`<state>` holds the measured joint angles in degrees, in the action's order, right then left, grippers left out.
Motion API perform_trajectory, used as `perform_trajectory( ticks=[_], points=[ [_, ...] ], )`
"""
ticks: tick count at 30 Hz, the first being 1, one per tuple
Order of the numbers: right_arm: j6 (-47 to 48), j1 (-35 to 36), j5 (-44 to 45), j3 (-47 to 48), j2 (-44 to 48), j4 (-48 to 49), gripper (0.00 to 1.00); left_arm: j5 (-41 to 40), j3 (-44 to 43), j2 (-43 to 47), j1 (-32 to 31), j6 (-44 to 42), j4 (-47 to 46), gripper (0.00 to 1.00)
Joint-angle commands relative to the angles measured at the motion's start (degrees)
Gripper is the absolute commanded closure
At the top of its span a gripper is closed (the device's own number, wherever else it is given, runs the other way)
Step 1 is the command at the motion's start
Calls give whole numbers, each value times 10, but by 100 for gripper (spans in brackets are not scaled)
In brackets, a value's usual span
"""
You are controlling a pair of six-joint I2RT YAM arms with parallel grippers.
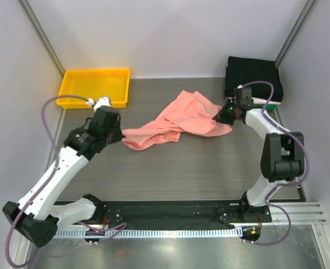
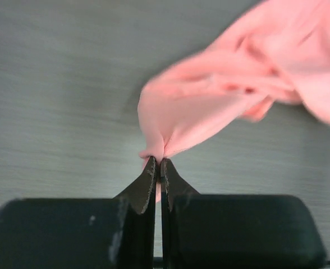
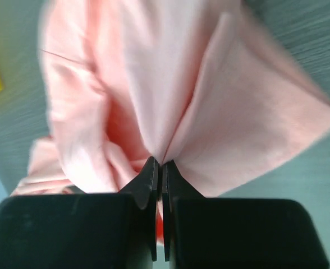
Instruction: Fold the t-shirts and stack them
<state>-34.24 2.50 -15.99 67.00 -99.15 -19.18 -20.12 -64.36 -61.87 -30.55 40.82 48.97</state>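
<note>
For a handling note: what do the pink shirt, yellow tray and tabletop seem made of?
Pink shirt: soft matte fabric, probably cotton knit; it drapes and bunches in folds.
Yellow tray: likely moulded plastic; smooth, uniform colour, rigid raised rim.
Tabletop: grey wood-grain look, perhaps laminate; fine streaks, matte.

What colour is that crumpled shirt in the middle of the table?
The t-shirt is salmon pink, clearest in the top view.

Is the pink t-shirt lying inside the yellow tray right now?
No, the pink t-shirt lies bunched on the table, clearly apart from the yellow tray.
</note>
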Motion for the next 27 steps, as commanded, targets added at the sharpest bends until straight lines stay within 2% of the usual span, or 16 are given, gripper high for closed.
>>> perform_trajectory(
  ticks=[1, 3, 7, 12, 14, 15, 16, 17, 22, 25, 27],
  points=[
    [-4, -2, 21, 78, 143, -70, 99, -72, -129, 43, 9, -61, 81, 100],
    [0, -7, 38, 125, 174, -119, 99, -86, -194, 43, 12, -80, 110, 100],
    [13, -14, 73, 205, 177, -189, 99, -123, -280, 31, 16, -113, 140, 100],
    [29, -17, 80, 244, 113, -238, 99, -125, -313, 0, 39, -143, 150, 100],
    [37, -17, 52, 217, 79, -242, 57, -111, -291, -12, 49, -146, 153, 100],
    [44, -17, 51, 205, 73, -242, 21, -99, -278, -12, 51, -146, 148, 100],
    [48, -17, 54, 191, 71, -239, 5, -91, -260, -12, 52, -147, 143, 100],
    [52, -18, 79, 160, 78, -235, 0, -85, -225, -8, 57, -145, 139, 100],
    [68, -18, 123, 74, 152, -220, 0, -25, -101, 2, 59, -128, 103, 100],
    [57, -16, 116, -24, 242, -197, 0, -6, -20, 7, 59, -117, 80, 100],
    [37, 15, 114, -108, 282, -182, 0, -4, 4, 11, 60, -114, 65, 100]
  ],
)
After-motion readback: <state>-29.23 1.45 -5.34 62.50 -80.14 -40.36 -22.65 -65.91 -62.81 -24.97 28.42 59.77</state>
